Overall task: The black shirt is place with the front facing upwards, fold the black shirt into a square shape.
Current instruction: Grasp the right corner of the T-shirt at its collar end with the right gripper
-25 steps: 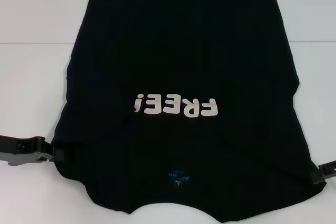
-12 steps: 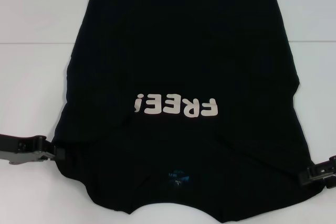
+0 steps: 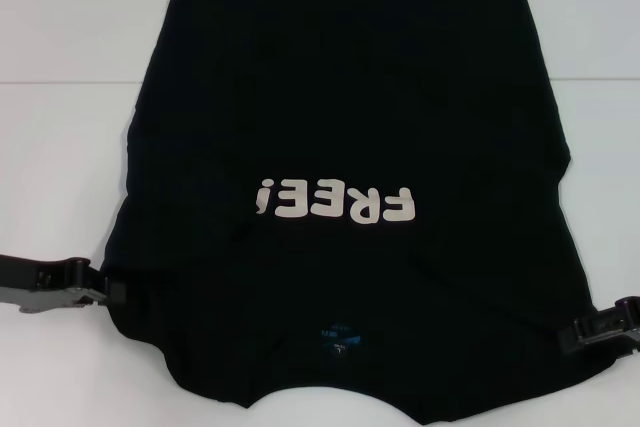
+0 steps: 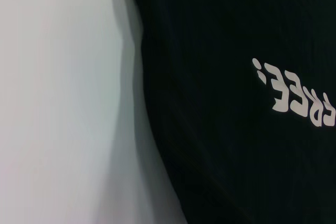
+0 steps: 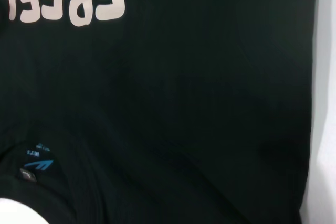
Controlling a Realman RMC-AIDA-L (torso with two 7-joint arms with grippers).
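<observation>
White surface (image 3: 70,147) carries black shirt (image 3: 340,97), print up; left tool (image 3: 108,293), right tool (image 3: 572,337) touch its side edges; grip state unclear.

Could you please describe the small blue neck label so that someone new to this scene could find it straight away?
A black shirt lies spread over the white table. Below its white upside-down "FREE!" lettering, near the collar at the table's near edge, sits the small neck label. It is the only blue mark on the black cloth.
</observation>
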